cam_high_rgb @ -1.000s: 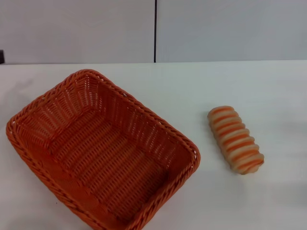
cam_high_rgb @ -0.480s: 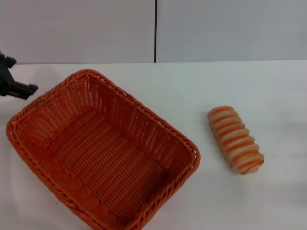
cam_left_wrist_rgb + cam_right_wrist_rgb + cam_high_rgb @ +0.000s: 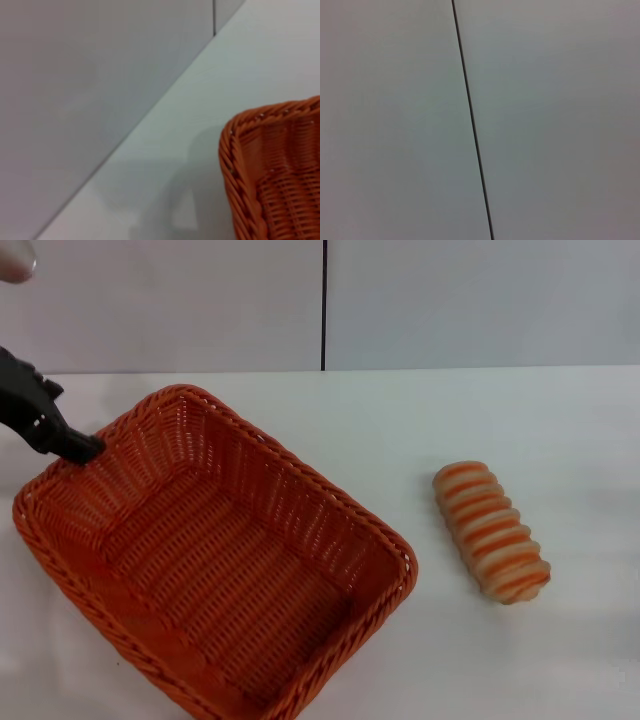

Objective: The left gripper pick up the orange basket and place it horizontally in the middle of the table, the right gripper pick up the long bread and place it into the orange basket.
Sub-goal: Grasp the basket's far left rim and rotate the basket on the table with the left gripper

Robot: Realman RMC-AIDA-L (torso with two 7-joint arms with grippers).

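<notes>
The orange basket (image 3: 215, 560) lies at an angle on the left half of the white table (image 3: 420, 420), its long side running from far left to near middle. My left gripper (image 3: 72, 447), a black claw, reaches in from the left edge with its tip at the basket's far-left rim. A corner of the orange basket (image 3: 272, 170) shows in the left wrist view. The long bread (image 3: 491, 531), striped cream and orange-brown, rests on the table to the right of the basket. The right gripper is out of view.
A grey wall (image 3: 450, 300) with a dark vertical seam (image 3: 324, 305) stands behind the table. The same wall seam (image 3: 472, 125) fills the right wrist view. Bare tabletop lies between basket and bread.
The left gripper came in from the left edge and moved right and down until its tip reached the basket's far-left rim. Basket and bread stayed put.
</notes>
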